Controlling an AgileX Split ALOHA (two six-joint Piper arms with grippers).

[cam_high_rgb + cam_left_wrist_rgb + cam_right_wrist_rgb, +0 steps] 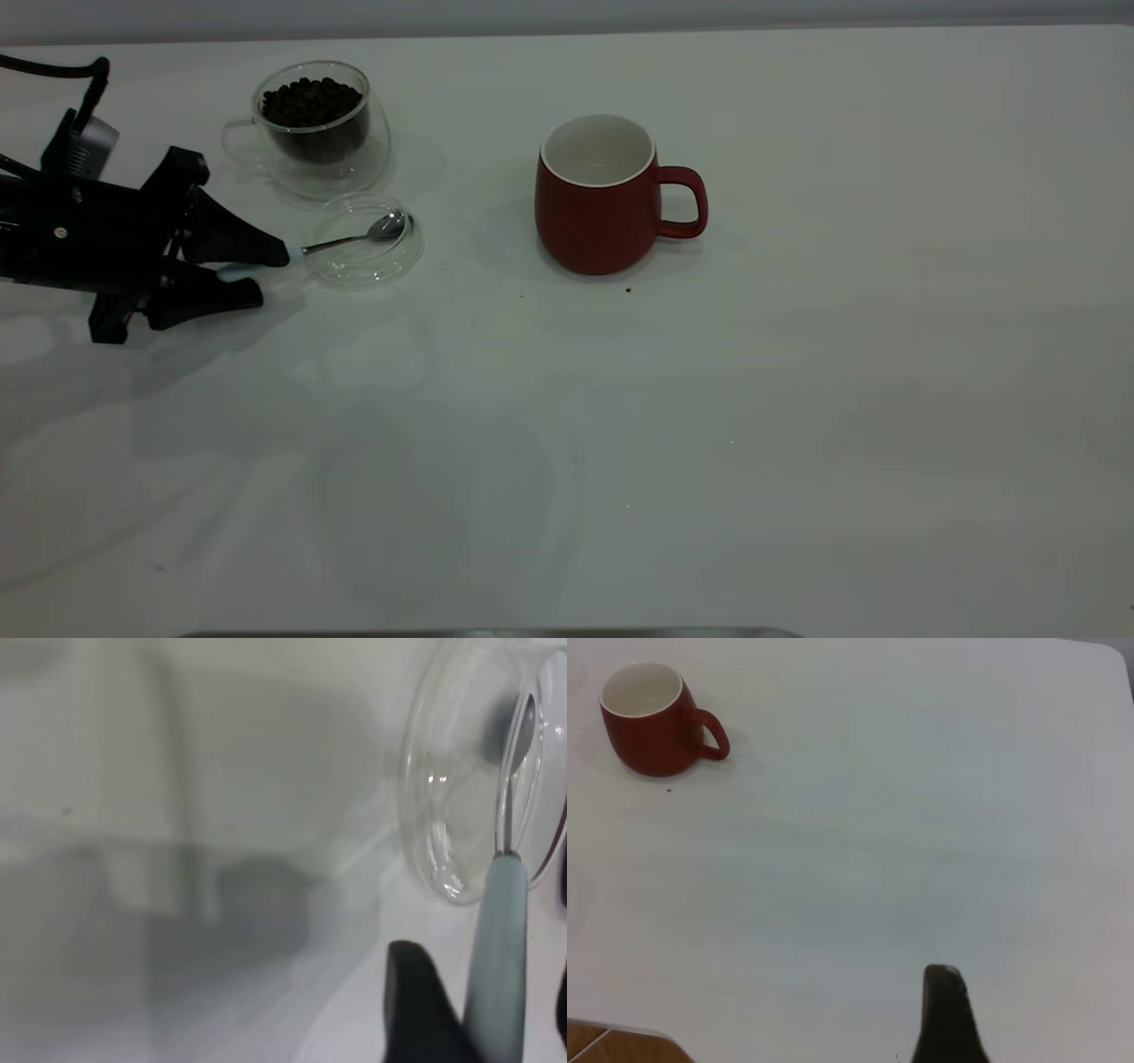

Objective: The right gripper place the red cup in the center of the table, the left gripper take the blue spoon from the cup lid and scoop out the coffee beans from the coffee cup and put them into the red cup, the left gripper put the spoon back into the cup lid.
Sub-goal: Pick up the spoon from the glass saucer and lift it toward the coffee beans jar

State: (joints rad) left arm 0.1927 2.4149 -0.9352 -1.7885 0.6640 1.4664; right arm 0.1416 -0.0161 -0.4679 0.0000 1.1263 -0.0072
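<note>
The blue spoon [354, 239] lies with its metal bowl in the clear cup lid [354, 266] at the table's left. Its pale blue handle [500, 948] sticks out past the lid rim [443, 815]. My left gripper [273, 275] is open and straddles that handle [487, 992]; one finger touches it and the other stands apart. Behind the lid stands the glass coffee cup [310, 155], heaped with coffee beans [310, 102]. The red cup [594, 221] stands upright near the table's middle, its white inside bare. My right gripper [1050, 1010] hangs far from the red cup [647, 726], holding nothing.
The white table [709, 443] stretches wide to the right and front of the red cup. A small dark crumb [628, 289] lies just in front of the cup. The table's corner and edge [620, 1028] show in the right wrist view.
</note>
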